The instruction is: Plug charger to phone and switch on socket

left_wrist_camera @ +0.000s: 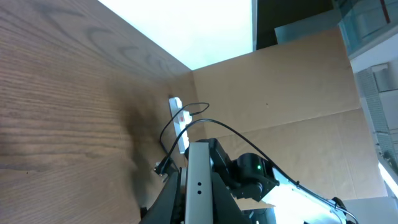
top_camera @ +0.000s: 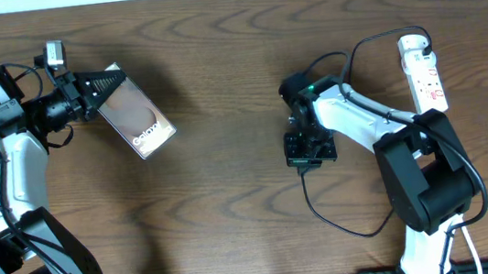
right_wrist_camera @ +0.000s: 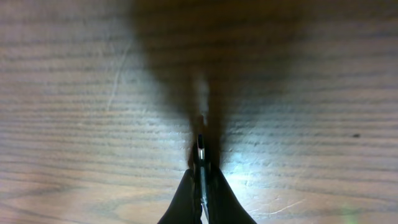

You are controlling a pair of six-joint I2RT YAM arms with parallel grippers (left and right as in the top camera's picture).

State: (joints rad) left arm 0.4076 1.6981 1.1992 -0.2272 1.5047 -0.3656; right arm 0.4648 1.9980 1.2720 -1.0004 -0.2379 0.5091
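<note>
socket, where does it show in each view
Overhead: socket far right, near the top.
Left wrist: socket small, just left of centre.
Right wrist: not in it.
Shared landmark: the black charger cable looping beside it, in overhead and left wrist.

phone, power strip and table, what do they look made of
Phone: glossy bronze face, likely glass or polished plastic; it shows a pale sheen.
Power strip: white moulded plastic, fairly smooth, with red switch marks.
Table: brown wood grain with a low sheen; whether solid wood or laminate cannot be told.
</note>
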